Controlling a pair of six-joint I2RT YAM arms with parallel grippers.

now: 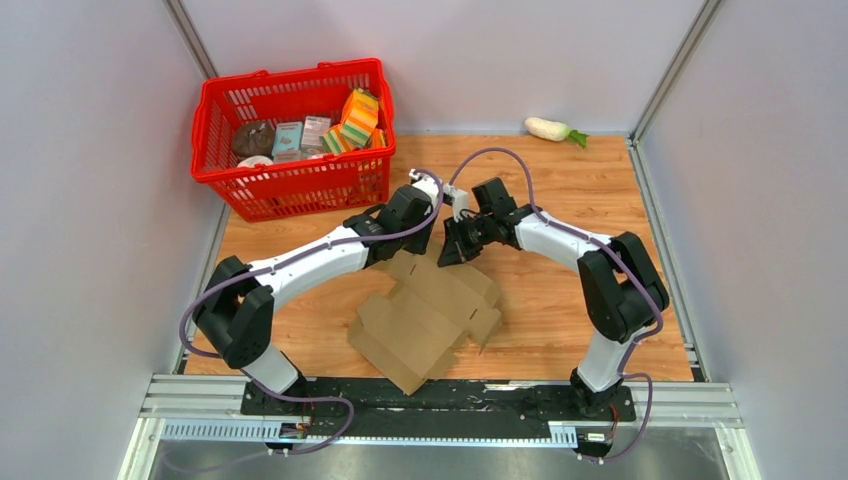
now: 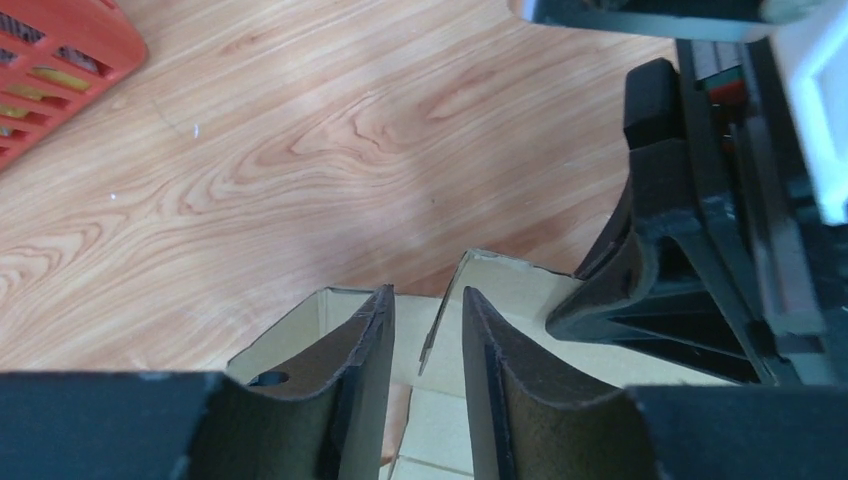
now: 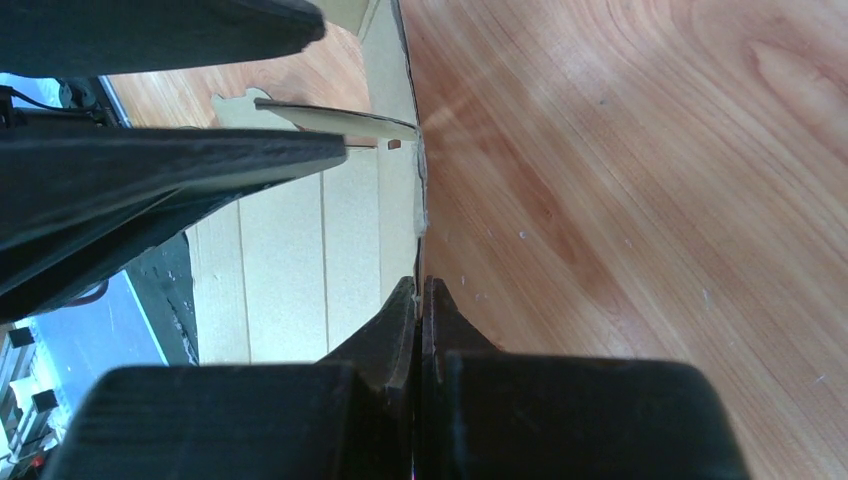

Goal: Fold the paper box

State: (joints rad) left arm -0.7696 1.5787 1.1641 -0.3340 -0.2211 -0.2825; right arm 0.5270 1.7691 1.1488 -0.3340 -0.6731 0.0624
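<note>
The paper box is plain brown cardboard, partly folded, lying on the wooden table between the arms. Both grippers meet over its far edge. In the left wrist view my left gripper is open, with an upright flap standing in the gap nearer the right finger and not pinched. My right gripper is shut on the thin edge of a box wall that runs straight into its fingertips. From above, the left gripper and right gripper nearly touch.
A red basket of groceries stands at the back left. A white radish lies by the back wall. The right gripper's black body crowds the left wrist view. White walls close in both sides.
</note>
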